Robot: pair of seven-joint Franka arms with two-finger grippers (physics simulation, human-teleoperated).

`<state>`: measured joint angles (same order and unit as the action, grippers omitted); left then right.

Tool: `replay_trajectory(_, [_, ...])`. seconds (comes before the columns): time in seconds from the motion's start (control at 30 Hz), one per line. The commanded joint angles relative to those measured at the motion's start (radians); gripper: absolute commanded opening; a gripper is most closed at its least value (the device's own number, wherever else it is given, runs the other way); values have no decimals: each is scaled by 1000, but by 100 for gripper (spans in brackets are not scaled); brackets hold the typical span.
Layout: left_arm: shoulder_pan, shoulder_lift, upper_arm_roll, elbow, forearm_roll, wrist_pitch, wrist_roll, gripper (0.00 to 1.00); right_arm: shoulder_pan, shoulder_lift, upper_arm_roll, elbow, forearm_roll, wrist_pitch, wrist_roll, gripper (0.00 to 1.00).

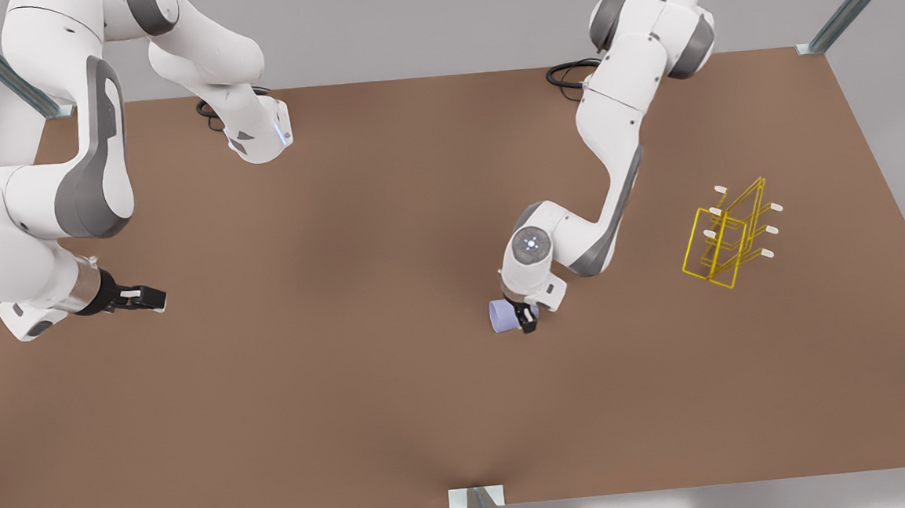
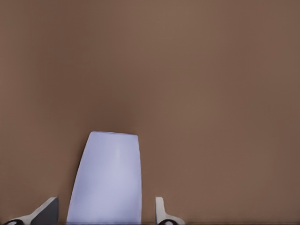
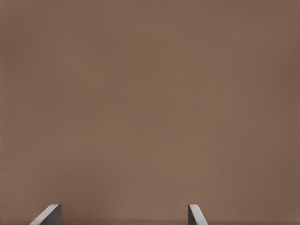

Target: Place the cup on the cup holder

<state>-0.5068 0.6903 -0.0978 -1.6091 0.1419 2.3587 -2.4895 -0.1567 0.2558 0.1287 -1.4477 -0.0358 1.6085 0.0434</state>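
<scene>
Front view: left gripper (image 1: 521, 318) near table (image 1: 350, 370) centre, the cup (image 1: 503, 316) at its tip; cup holder (image 1: 726, 237) at 3 o'clock from it, well apart. Right gripper (image 1: 158, 299) waits at 9 o'clock. Left wrist view: cup (image 2: 108, 180) between fingers (image 2: 160, 211), grip contact unclear. Right wrist view: fingers (image 3: 196, 215) spread, nothing between.

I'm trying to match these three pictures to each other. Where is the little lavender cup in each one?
Front view: the cup lies right of centre on the brown table, at the left gripper.
Left wrist view: the cup stands between the gripper's fingers, with gaps on both sides.
Right wrist view: bare tabletop, no cup here.
Shared landmark: the brown table.
</scene>
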Motion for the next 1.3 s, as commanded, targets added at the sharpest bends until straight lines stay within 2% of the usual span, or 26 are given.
replay_trajectory(0.0, [-6, 6, 0, 3, 1, 34, -69, 100, 0, -1, 0, -2, 0, -2, -39, 100])
replay_trajectory(0.9, [-42, 115, 1, 49, 44, 76, -54, 100, 5, 2, 2, -2, 0, -13, -39, 100])
replay_trajectory(0.93, [-42, 118, 1, 57, 44, 76, -57, 92, 6, 2, 0, -2, 0, -13, -39, 100])
replay_trajectory(0.97, [-41, 117, 1, 58, 44, 74, -55, 71, 6, 2, 0, -2, 0, -13, -39, 100])
replay_trajectory(1.0, [-39, 117, 1, 74, 44, 71, -54, 68, 6, 2, 0, -2, 0, -13, -39, 100])
replay_trajectory(1.13, [-41, 103, 4, 80, 48, 60, -22, 69, 8, 3, 0, -2, 0, -13, -39, 100])
replay_trajectory(1.27, [-39, 52, 1, 121, 97, -59, 24, 70, 8, 3, 0, -2, 0, -13, -39, 100])
